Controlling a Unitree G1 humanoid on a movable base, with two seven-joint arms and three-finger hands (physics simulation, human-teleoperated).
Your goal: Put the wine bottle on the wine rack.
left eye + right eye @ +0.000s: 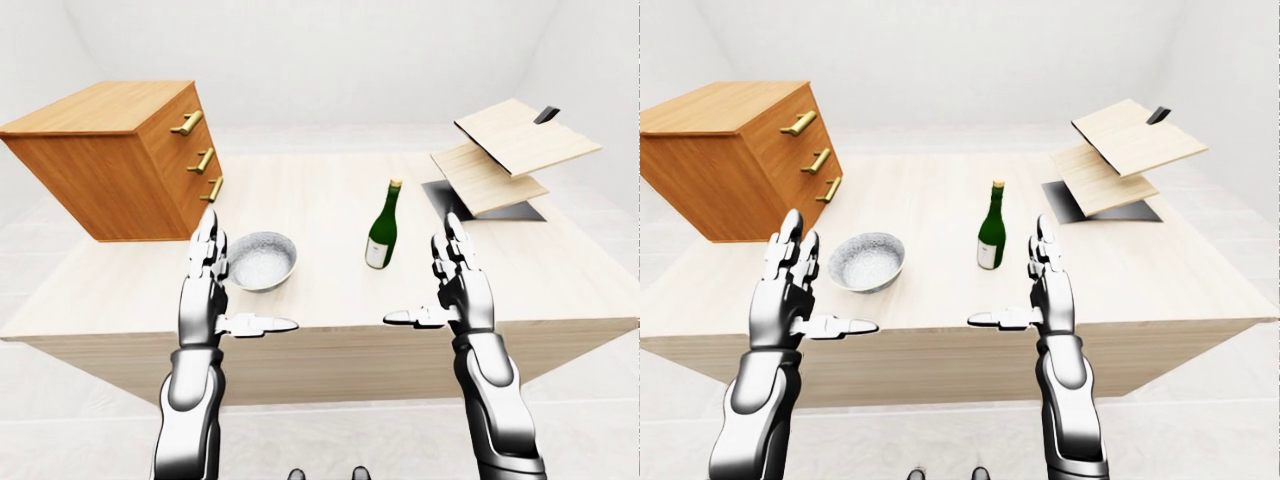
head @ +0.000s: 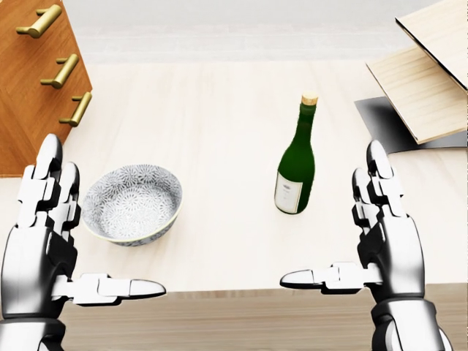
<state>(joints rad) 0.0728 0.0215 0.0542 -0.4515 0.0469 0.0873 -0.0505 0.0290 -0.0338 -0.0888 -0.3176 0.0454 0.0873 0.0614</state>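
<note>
A green wine bottle [image 2: 296,164] with a cork and a white label stands upright on the pale wooden table [image 2: 219,110]. At the head view's upper right is the wine rack [image 2: 428,80], made of slanted wooden boards on a dark base. My right hand [image 2: 336,219] is open just right of the bottle and lower in the view, fingers up, thumb pointing left, not touching it. At the view's lower left my left hand [image 2: 99,219] is open too, beside a bowl and holding nothing.
A patterned grey bowl [image 2: 131,203] sits on the table left of the bottle. A wooden drawer cabinet [image 2: 36,80] with brass handles fills the upper left. The table's near edge [image 2: 219,292] runs just under both thumbs.
</note>
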